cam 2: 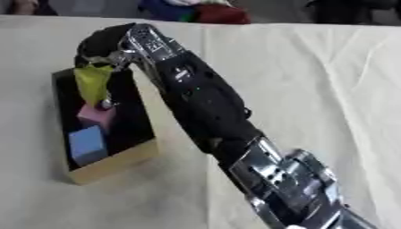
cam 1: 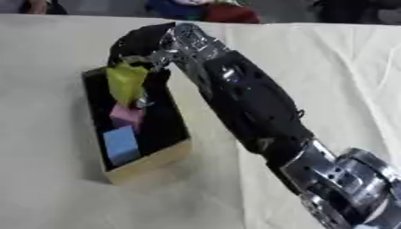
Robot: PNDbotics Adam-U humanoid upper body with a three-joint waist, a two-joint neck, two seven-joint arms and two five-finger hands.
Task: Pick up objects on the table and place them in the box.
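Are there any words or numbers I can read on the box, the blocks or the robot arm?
None: no words, numbers or signs can be read anywhere.
The box, the blue block, the pink block and the yellow-green thing in the right hand look plain.
The arm's surface is too blurred to tell.

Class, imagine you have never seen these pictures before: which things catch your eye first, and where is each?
The long black and silver right arm sweeps from the lower right corner to the far left. Its robot hand holds a yellow-green block over the dark-lined, tan-walled box at left, which already holds a pink block and a light blue block.
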